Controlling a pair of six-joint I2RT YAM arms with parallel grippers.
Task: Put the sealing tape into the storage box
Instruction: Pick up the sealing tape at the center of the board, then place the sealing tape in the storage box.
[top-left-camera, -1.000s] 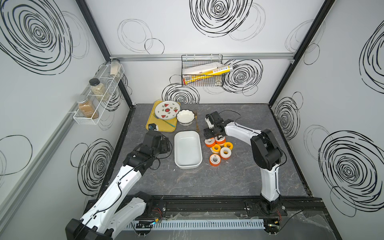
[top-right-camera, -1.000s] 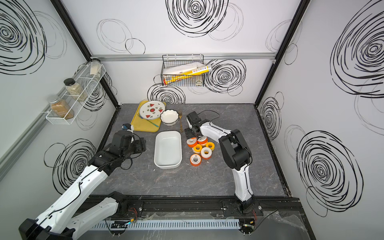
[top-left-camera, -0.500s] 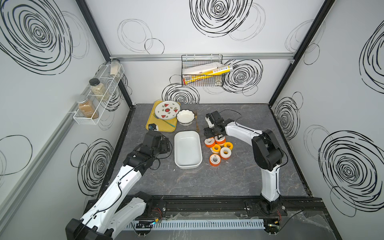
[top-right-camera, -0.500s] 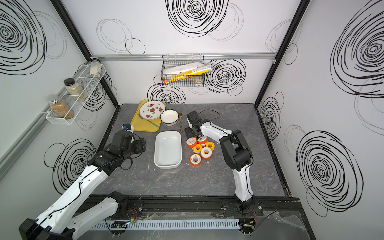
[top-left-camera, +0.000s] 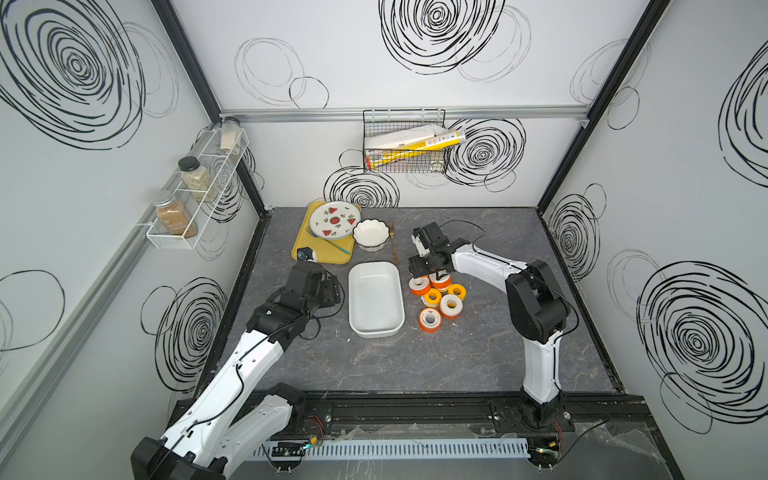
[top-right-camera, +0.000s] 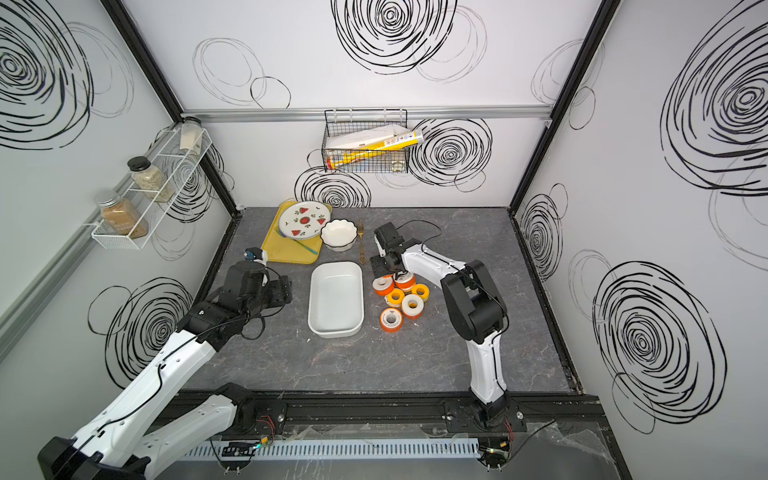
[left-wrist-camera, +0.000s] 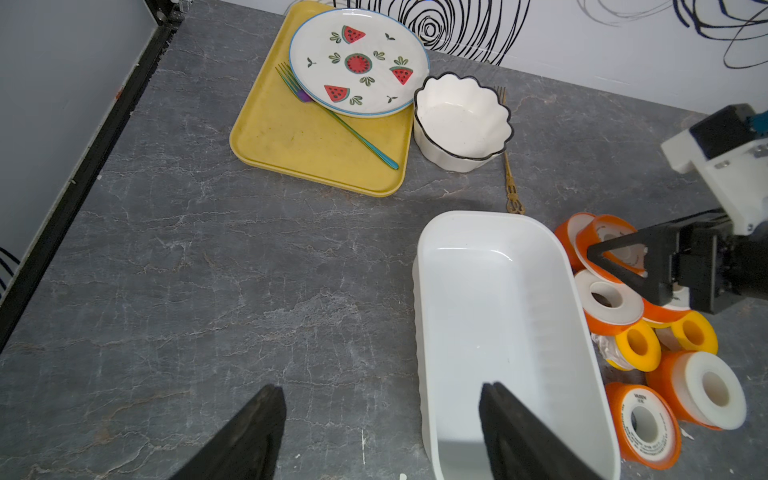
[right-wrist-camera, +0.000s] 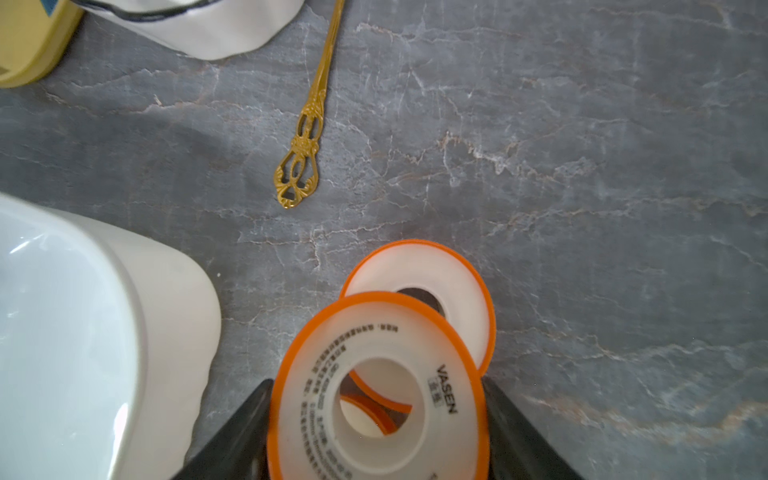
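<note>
R gripper (right-wrist-camera: 376, 384) is clamped on one orange sealing tape spool (right-wrist-camera: 365, 332), just beside storage box (right-wrist-camera: 83, 332). Remaining spools (top-left-camera: 441, 300) are clustered beside box. L gripper (left-wrist-camera: 382, 395) is held open, empty, at box's opp. side.

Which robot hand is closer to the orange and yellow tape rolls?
Right. The right gripper is at the tape rolls, fingers against both sides of one. The left gripper hangs open across the white box from them.

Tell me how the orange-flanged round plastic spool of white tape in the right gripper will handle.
The spool looks stiff, probably light: thin plastic, hollow centre. Held across its round rim by the right gripper, it may pivot.
</note>
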